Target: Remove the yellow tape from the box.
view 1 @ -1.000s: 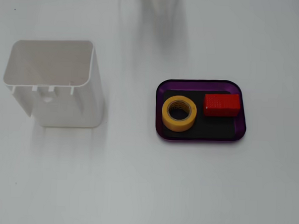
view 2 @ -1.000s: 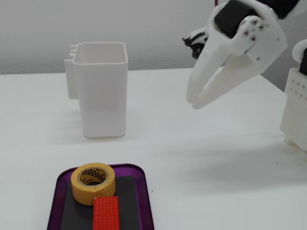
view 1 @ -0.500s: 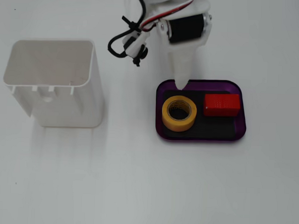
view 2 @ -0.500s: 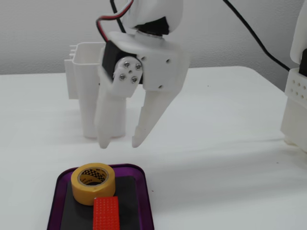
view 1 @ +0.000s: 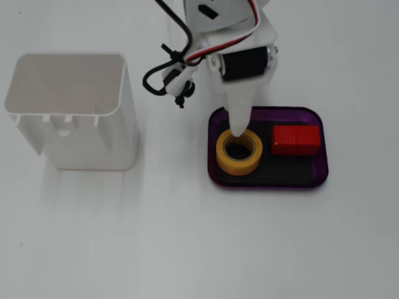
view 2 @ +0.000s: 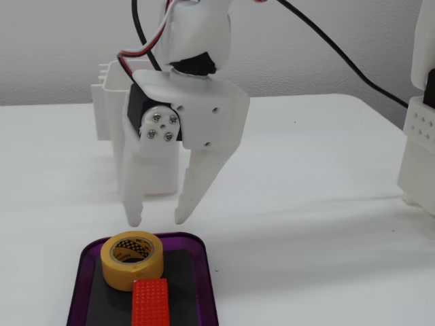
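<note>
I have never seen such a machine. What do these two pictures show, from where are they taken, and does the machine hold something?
It is a small white robot arm on a white table. Its grasping part, the tool, has two pointed fingers. One fixed view looks down from above; the other looks from the side, low. On the table lies a purple tray holding a yellow tape roll and a red block. A tall white container stands apart from it. The tool hangs open above the tape and holds nothing.
</note>
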